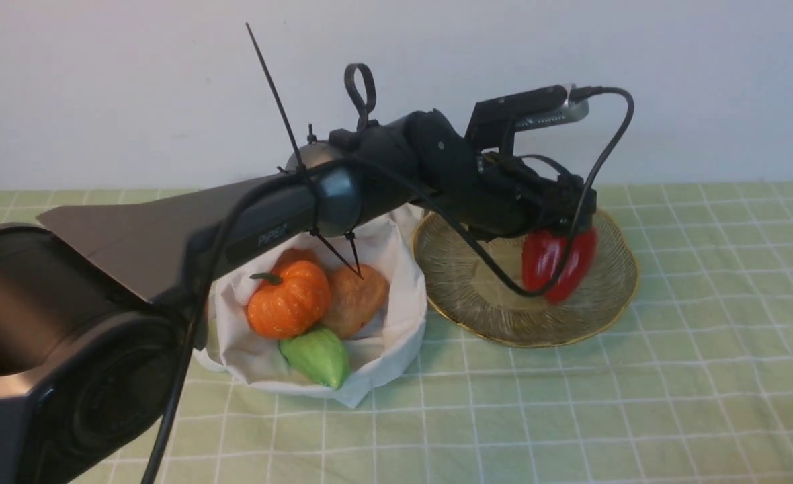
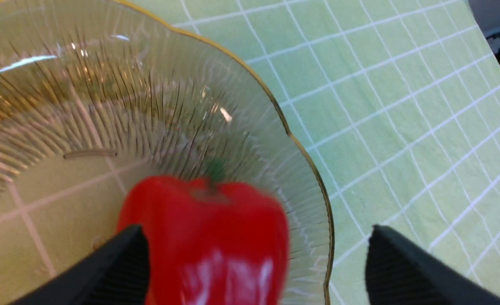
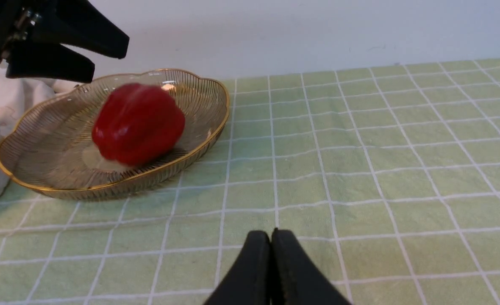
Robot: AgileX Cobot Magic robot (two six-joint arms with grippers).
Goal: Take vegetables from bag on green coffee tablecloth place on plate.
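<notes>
The pepper (image 3: pixel 137 123) lies on the plate (image 3: pixel 207 106) just beneath the left pincer (image 3: pixel 109 58), whose jaws gape wide, while the right pincer (image 3: pixel 271 237) is closed over the cloth (image 3: pixel 360 148).

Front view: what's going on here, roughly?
The left gripper hangs open over the ribbed olive glass plate, and the glossy red bell pepper rests in the plate, free of its fingers. The orange pumpkin, brown potato-like lump and pointed green gourd lie in the white cloth bag beside it. The right gripper is shut, low over the pale green checked tablecloth, holding nothing.
</notes>
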